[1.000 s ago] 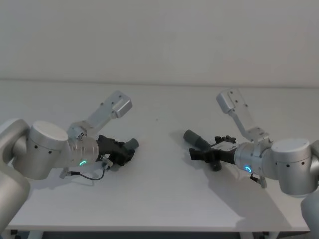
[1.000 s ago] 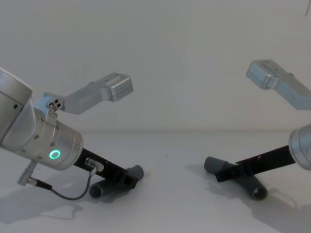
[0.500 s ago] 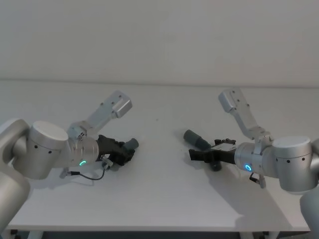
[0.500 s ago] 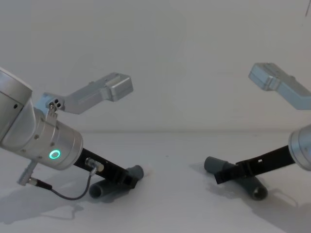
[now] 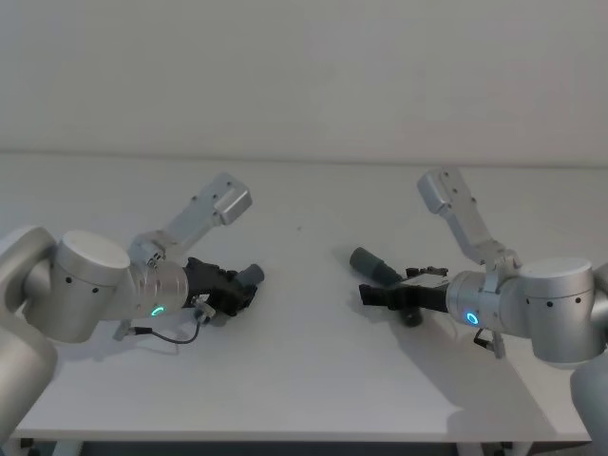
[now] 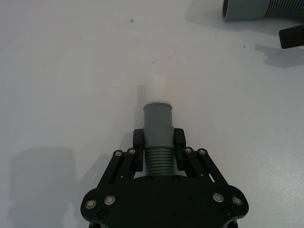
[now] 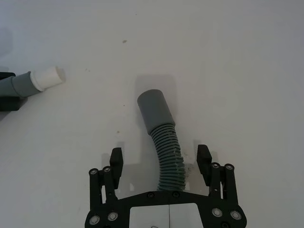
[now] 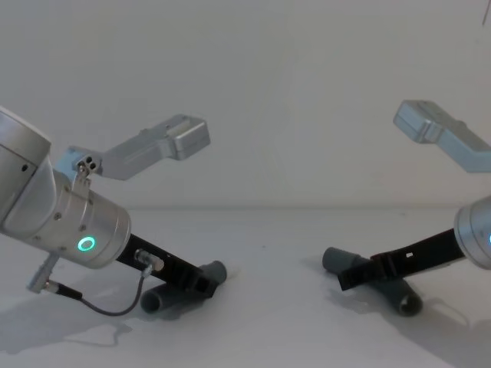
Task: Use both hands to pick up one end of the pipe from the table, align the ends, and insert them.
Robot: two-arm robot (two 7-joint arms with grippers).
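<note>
Two curved dark grey ribbed pipe pieces well apart on the off-white table [image 5: 304, 370] from the head: left pipe piece [image 5: 251, 275] at the black left gripper [image 5: 243, 291], right pipe piece [image 5: 371, 264] at the black right gripper [image 5: 367, 294]. Left wrist: clamped tight just behind the white tip [image 6: 156, 88]. Right wrist: spread wide astride the ribbed middle, untouching; chest: both pieces down on the table.

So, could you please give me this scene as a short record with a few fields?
left gripper: shut on white-tipped pipe piece, just behind its cuff
right gripper: open, fingers either side of the ribbed middle of plain grey pipe piece
joint: not made; the two pieces are apart across the table
</note>
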